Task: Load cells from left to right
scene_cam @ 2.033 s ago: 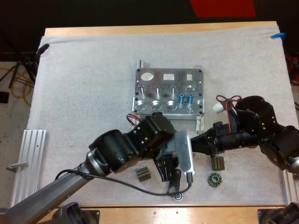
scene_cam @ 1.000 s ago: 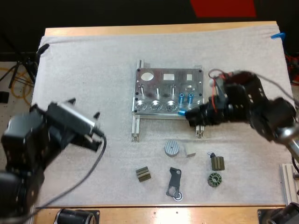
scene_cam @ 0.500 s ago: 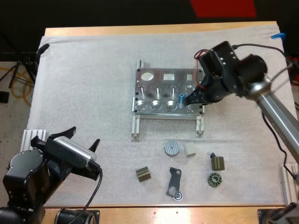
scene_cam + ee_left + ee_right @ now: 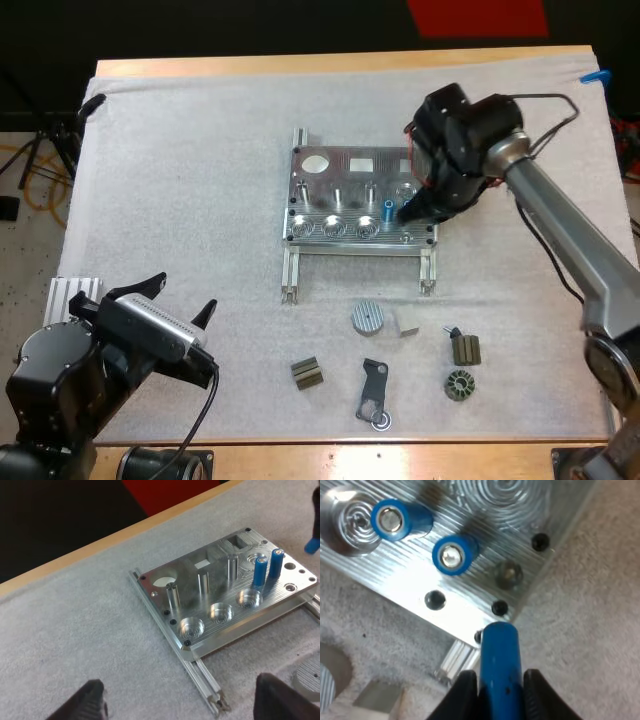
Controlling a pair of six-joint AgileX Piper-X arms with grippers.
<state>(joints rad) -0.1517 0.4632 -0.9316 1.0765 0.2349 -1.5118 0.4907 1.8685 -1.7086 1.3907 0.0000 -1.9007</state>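
- The right gripper (image 4: 500, 682) is clamped on a blue cylinder (image 4: 500, 650). It holds the cylinder upright over the near right corner of the fixture (image 4: 345, 185), above screw holes rather than a pocket.
- Lowered there, the cylinder would likely strike flat plate and skew in the grip. A sideways slide could topple the two standing cells (image 4: 395, 520) just beside it.
- Three round pockets (image 4: 192, 627) along the fixture's near edge lie empty, so a right-side drop may break the left-to-right order.
- The left gripper (image 4: 186, 697) hangs wide and empty at the near left corner of the mat (image 4: 200, 150).
- A ribbed disc (image 4: 368, 318), a white block (image 4: 407, 320) and a black bracket (image 4: 373, 390) sit toward the mat's near edge, probably out of the way.
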